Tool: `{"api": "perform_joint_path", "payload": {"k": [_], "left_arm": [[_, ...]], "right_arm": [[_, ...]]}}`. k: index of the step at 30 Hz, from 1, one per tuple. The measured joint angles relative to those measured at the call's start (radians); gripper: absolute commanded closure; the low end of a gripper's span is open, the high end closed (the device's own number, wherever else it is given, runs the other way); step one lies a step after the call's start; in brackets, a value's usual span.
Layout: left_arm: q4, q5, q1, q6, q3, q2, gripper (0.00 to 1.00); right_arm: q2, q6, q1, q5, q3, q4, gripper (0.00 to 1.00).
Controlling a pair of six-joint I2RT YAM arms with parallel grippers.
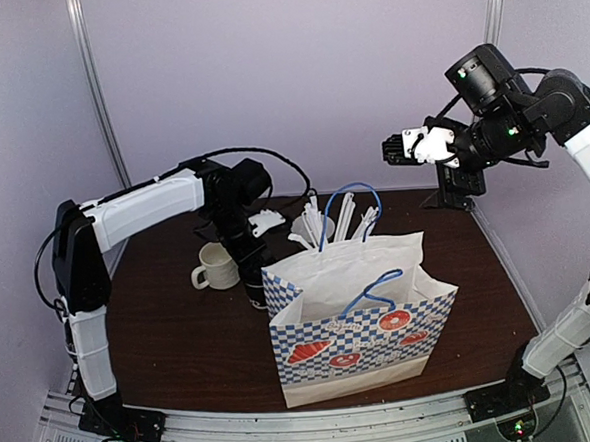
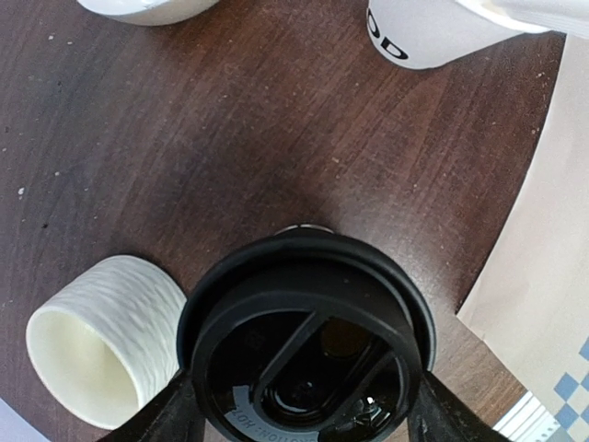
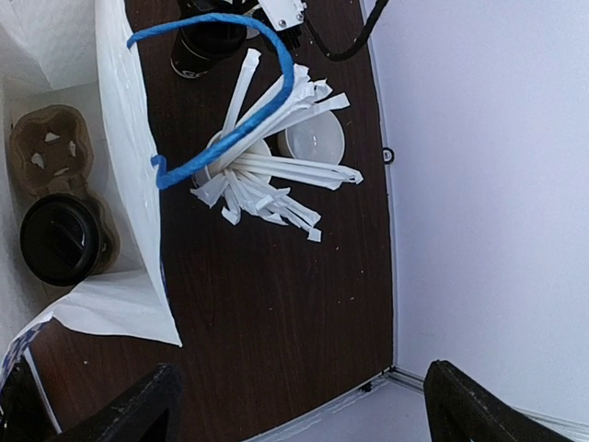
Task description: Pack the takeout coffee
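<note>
Nearest the lens in the left wrist view: the black lid (image 2: 308, 341) of one takeout coffee cup (image 3: 198, 57), filling the lower middle of the picture. Sits on the cup, sip hole and moulded lettering facing up. Held upright just above the dark wooden table (image 1: 182, 338), just beside the left wall of the paper bag (image 1: 362, 327) and near the cream mug (image 2: 106, 341). Straddled by the left gripper (image 2: 308, 414), one dark finger (image 2: 166, 419) on each side just under the lid's rim. The claw is clenched on the cup.

Second takeout coffee cup (image 3: 60, 239) already inside the bag, lidded, seated in one socket of a brown pulp carrier (image 3: 46, 147), the neighbouring socket showing its bare pulp floor.

Bag upright and open at the near middle of the table, white above, blue-and-white check band with red pictures below.

Behind the bag, a white cup of stirrers (image 3: 244, 166), wrappers fanned out, with the bag's blue handle (image 3: 267, 55) arching across it in the right wrist view.

Right gripper (image 3: 313, 405): raised high over the far right of the table, looking down past the bag's edge, claw released, jaws spread wide.
</note>
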Motion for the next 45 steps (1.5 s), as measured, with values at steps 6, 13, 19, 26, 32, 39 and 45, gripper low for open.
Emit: {"api": "perform_joint_path", "payload": {"k": [6, 13, 19, 26, 32, 39, 45], "left_arm": [[-0.018, -0.035, 0.0, -0.01, 0.0, -0.151, 0.4], [-0.082, -0.113, -0.001, -0.037, 0.071, -0.399, 0.42], [-0.14, -0.106, -0.002, -0.047, 0.174, -0.475, 0.43], [-0.147, 0.01, -0.045, -0.05, 0.28, -0.509, 0.43], [-0.149, 0.032, -0.09, -0.056, 0.335, -0.501, 0.43], [-0.15, 0.052, -0.119, -0.067, 0.384, -0.499, 0.43], [-0.143, 0.068, -0.125, -0.067, 0.386, -0.489, 0.43]], "right_arm": [[0.119, 0.079, -0.113, -0.181, 0.096, -0.012, 0.07], [0.231, 0.066, -0.139, -0.467, 0.106, -0.121, 0.13], [0.247, 0.054, -0.118, -0.562, 0.07, -0.155, 0.23], [0.3, 0.075, -0.1, -0.606, 0.058, -0.135, 0.38], [0.336, 0.087, -0.087, -0.651, 0.042, -0.106, 0.76], [0.336, 0.108, -0.084, -0.695, 0.005, -0.073, 1.0], [0.249, 0.098, -0.084, -0.669, -0.079, -0.061, 1.0]]}}
